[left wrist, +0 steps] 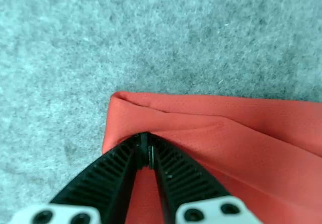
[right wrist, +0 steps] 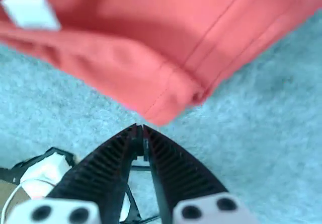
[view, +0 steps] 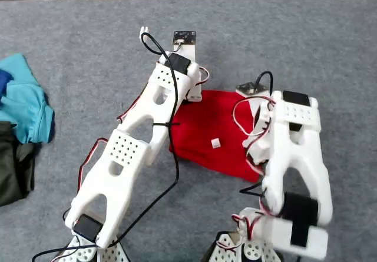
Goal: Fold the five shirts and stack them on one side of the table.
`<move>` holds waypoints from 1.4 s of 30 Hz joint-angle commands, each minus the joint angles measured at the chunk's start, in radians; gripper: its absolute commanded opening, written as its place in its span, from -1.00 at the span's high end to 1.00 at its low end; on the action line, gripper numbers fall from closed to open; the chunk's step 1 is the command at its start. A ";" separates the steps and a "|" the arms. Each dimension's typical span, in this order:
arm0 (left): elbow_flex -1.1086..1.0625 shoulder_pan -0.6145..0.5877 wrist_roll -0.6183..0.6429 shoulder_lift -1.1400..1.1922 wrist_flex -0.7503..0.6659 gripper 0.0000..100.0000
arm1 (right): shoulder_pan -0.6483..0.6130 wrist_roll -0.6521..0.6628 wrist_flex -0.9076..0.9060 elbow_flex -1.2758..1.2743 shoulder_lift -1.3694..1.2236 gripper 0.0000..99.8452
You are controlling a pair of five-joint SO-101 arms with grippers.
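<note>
my left hand (left wrist: 145,151) is closed, its ribbed fingers (left wrist: 108,181) pressed together with the tips on the red shirt (view: 215,126), just inside one of its corners. a crease in the cloth runs away from the tips, so i am pinching a fold of the fabric there. in the high view that corner is the shirt's far one, on my left arm's side.

my right hand (right wrist: 138,131) is closed too, with nothing between its fingers. its tips sit over bare grey bench (view: 294,38), just beside a hemmed corner of the same shirt, close to the cloth but not on it.

the red shirt lies near the middle of the bench between my two arms, partly under them, with a small white tag (view: 215,143) showing on top of it.

well apart, at the bench's left edge, a teal shirt (view: 23,103) lies crumpled, and a dark shirt (view: 15,168) lies just nearer than it, touching it.
</note>
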State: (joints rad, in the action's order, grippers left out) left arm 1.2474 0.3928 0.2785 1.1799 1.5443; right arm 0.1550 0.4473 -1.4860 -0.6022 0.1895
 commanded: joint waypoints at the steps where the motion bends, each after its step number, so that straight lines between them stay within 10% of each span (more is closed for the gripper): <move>1: 0.002 -0.046 0.005 -0.001 -0.011 0.96 | -0.038 0.008 0.000 0.053 0.154 0.99; 15: 0.002 -0.044 0.005 -0.001 -0.014 0.96 | -0.174 -0.114 0.646 -0.183 0.047 0.99; 42: 0.002 -0.044 0.005 -0.001 -0.014 0.96 | -0.088 -0.112 0.060 -0.151 0.025 0.99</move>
State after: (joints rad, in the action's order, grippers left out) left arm 1.2474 0.3928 0.2785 1.1799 1.5443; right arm 0.0460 0.3414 -1.4062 -0.8017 0.1527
